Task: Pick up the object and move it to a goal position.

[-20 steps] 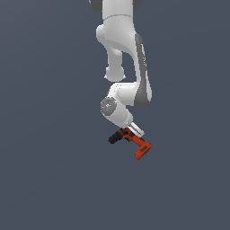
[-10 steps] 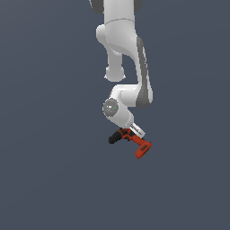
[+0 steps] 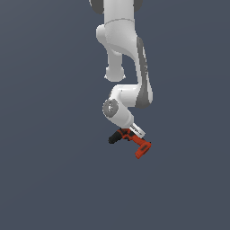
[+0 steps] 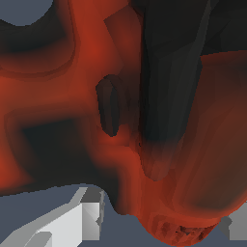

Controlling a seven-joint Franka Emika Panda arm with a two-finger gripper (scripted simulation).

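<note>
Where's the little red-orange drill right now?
In the exterior view, the red-orange drill sits just below centre, directly under the white arm's gripper, black tip toward that view's left.

Glossy white, rounded arm (image 3: 120, 49) with grey side panels and a grey disc-shaped joint cap (image 3: 109, 107).

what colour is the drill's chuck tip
Black, on the red-orange drill; the exterior view shows it best.

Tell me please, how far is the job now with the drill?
Done, it seems: the drill sits directly under the pincer, and it fills the wrist view between the fingers, so a grasp is likely. In hand: carrying it. Left: reaching the goal, which no view shows.
</note>
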